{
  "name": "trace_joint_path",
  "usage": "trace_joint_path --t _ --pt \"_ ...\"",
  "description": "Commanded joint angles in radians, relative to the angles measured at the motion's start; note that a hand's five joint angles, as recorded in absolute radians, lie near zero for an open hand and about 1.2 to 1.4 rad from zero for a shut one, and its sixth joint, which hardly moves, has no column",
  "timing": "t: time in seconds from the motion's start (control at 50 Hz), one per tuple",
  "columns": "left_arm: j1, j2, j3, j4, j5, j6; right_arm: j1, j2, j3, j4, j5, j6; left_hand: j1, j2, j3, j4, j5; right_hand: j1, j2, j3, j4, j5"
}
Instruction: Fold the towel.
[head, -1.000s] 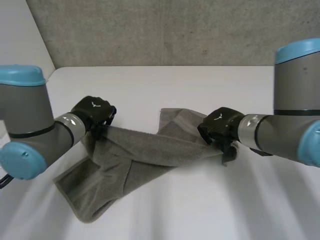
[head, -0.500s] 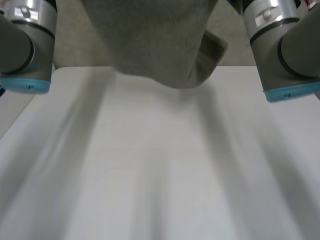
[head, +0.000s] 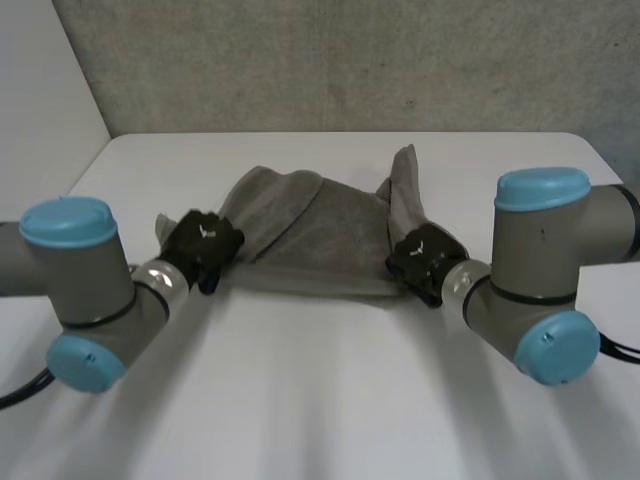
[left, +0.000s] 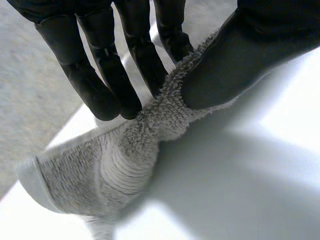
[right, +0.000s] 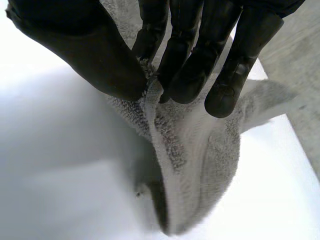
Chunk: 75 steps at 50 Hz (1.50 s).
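Note:
A grey towel (head: 320, 235) lies rumpled across the middle of the white table (head: 320, 400), with one flap standing up at its far right. My left hand (head: 200, 245) is at the towel's near left corner. In the left wrist view its fingers (left: 107, 80) and thumb pinch the towel's edge (left: 165, 120). My right hand (head: 425, 262) is at the near right corner. The right wrist view has its thumb (right: 95, 55) and fingers pressed together on a fold of the towel (right: 175, 165).
A grey wall (head: 340, 60) runs behind the table's far edge. Bare tabletop stretches in front of the towel and to both sides. Both forearms lie low over the table on either side of the towel.
The towel was swung high off the table half a second ago. Now it is back down, spread farther back than a second ago, with both hands still on its corners.

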Motion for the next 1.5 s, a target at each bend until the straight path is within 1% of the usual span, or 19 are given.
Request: trace_joint_path --t 0.02,0.04,0.06,0.1,0.12,0.16,0.34,0.42,0.58,0.72,0.76,0.88,0.92,1.0,1.08,1.32,1.38,1.44,1.5 --pt "-0.005 0.085 -0.086 0.023 0.000 0.031 -0.012 -0.190 0.171 -0.163 0.000 0.158 -0.153 -0.197 -0.255 -0.225 -0.376 0.065 0.079 0.056 0.057 0.056" --pt "0.003 0.090 -0.092 0.040 0.000 0.031 -0.018 -0.230 0.206 -0.218 0.004 0.185 -0.337 -0.381 -0.439 -0.409 -0.560 0.065 0.079 0.056 0.057 0.056" --pt "0.003 0.090 -0.092 0.040 0.000 0.031 -0.018 -0.230 0.206 -0.218 0.004 0.186 -0.339 -0.383 -0.441 -0.411 -0.562 0.065 0.079 0.056 0.057 0.056" --pt "0.012 0.093 -0.106 0.066 0.000 0.032 -0.063 -0.287 0.260 -0.293 0.007 0.199 -0.512 -0.555 -0.614 -0.584 -0.735 0.065 0.079 0.056 0.057 0.056" --pt "0.012 0.093 -0.106 0.066 0.000 0.032 -0.063 -0.287 0.260 -0.294 0.007 0.199 -0.512 -0.556 -0.614 -0.584 -0.735 0.065 0.079 0.056 0.057 0.056" --pt "0.012 0.089 -0.107 0.079 0.000 0.032 -0.099 -0.310 0.293 -0.318 0.021 0.186 -0.609 -0.653 -0.711 -0.681 -0.832 0.065 0.079 0.056 0.057 0.056" --pt "0.010 0.046 -0.101 0.080 -0.003 0.034 -0.158 -0.299 0.333 -0.320 0.043 0.176 -0.644 -0.688 -0.746 -0.717 -0.867 0.065 0.079 0.056 0.057 0.056" --pt "0.016 0.041 -0.098 0.079 -0.001 0.037 -0.179 -0.261 0.327 -0.326 0.041 0.176 -0.659 -0.703 -0.761 -0.731 -0.882 0.065 0.079 0.056 0.057 0.056" --pt "0.053 0.046 -0.068 0.079 0.007 0.029 -0.175 -0.234 0.327 -0.317 0.034 0.176 -0.668 -0.712 -0.770 -0.740 -0.891 0.065 0.079 0.056 0.057 0.056" --pt "0.052 0.049 -0.046 0.077 0.010 0.020 -0.169 -0.195 0.332 -0.317 0.032 0.176 -0.638 -0.682 -0.740 -0.711 -0.862 0.065 0.079 0.056 0.057 0.056" --pt "0.040 0.050 -0.043 0.077 0.010 0.019 -0.170 -0.192 0.333 -0.317 0.032 0.176 -0.571 -0.615 -0.673 -0.644 -0.795 0.065 0.079 0.056 0.057 0.056" --pt "0.024 0.058 -0.044 0.079 0.008 0.008 -0.169 -0.192 0.335 -0.315 0.030 0.175 -0.565 -0.609 -0.667 -0.637 -0.788 0.065 0.079 0.056 0.057 0.056" --pt "0.004 0.059 -0.041 0.080 0.005 -0.020 -0.170 -0.191 0.335 -0.315 0.030 0.175 -0.635 -0.679 -0.737 -0.707 -0.858 0.065 0.079 0.056 0.057 0.056" --pt "0.000 0.061 -0.041 0.079 0.003 -0.046 -0.170 -0.191 0.335 -0.315 0.029 0.175 -0.755 -0.799 -0.857 -0.828 -0.978 0.065 0.079 0.056 0.057 0.056" --pt "-0.003 0.041 -0.041 0.083 0.000 -0.046 -0.170 -0.191 0.337 -0.315 0.026 0.175 -0.856 -0.899 -0.958 -0.928 -1.079 0.065 0.079 0.056 0.057 0.056" --pt "0.004 0.006 -0.040 0.111 0.003 -0.038 -0.169 -0.183 0.343 -0.314 0.027 0.144 -0.900 -0.943 -1.002 -0.972 -1.123 0.065 0.079 0.056 0.057 0.056" --pt "0.003 0.001 -0.038 0.138 0.005 -0.038 -0.167 -0.174 0.343 -0.314 0.027 0.141 -0.953 -0.996 -1.055 -1.025 -1.176 0.065 0.079 0.056 0.057 0.056" --pt "0.006 -0.007 -0.031 0.184 0.008 -0.040 -0.167 -0.171 0.343 -0.314 0.027 0.141 -1.093 -1.137 -1.195 -1.165 -1.316 0.065 0.079 0.056 0.057 0.056" --pt "0.006 -0.039 0.011 0.215 0.011 -0.038 -0.166 -0.171 0.344 -0.314 0.027 0.141 -1.094 -1.137 -1.196 -1.166 -1.317 0.065 0.079 0.056 0.057 0.056"
